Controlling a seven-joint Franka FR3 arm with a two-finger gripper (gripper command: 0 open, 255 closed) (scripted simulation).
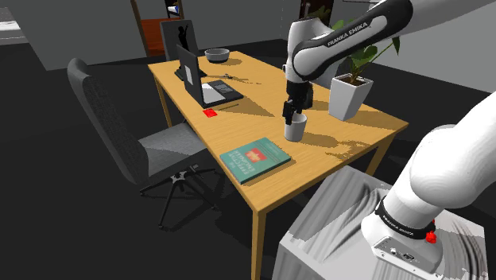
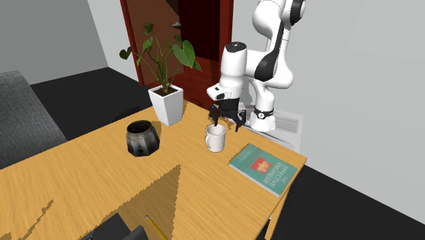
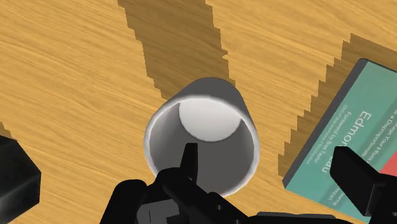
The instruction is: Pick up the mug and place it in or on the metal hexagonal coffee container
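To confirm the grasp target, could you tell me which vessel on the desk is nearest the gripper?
The white mug, directly under the gripper; the dark hexagonal container, planter and bowl stand farther off.

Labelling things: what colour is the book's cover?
The book is teal with a red emblem; shoulder view.

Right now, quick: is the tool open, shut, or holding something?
Tool: open, fingers spread at the white mug on the table, not clasping it.
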